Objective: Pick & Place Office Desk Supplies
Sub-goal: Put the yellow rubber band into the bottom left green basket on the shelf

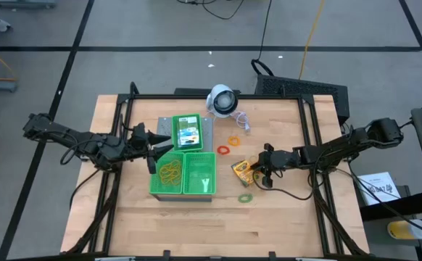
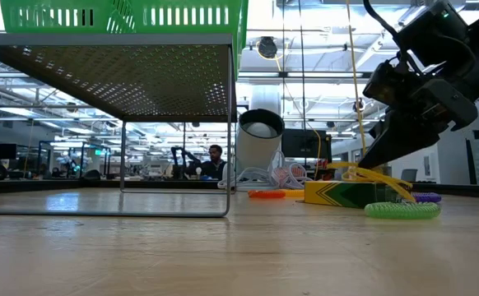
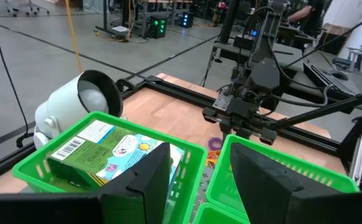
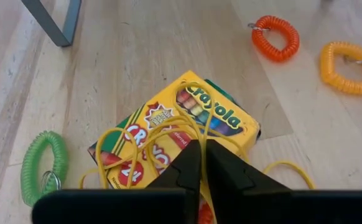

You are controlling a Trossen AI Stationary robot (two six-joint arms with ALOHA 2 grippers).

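Yellow rubber bands [image 4: 168, 134] lie tangled over the crayon box [image 4: 181, 134]. Right wrist: right gripper [image 4: 201, 163] pinched shut on those strands, directly over the box.

High: box [image 1: 242, 171] on the bare table beside the green trays [image 1: 200, 174]; left gripper [image 1: 151, 145] hangs part-open, empty, at the trays.

Low: strands drape off the box [image 2: 346, 192].

Risk: lifting drags the box, or the bands slip free.

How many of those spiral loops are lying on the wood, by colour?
Green loop: 1
Red loop: 1
Orange loop: 1
Purple loop: 1
Total: 4
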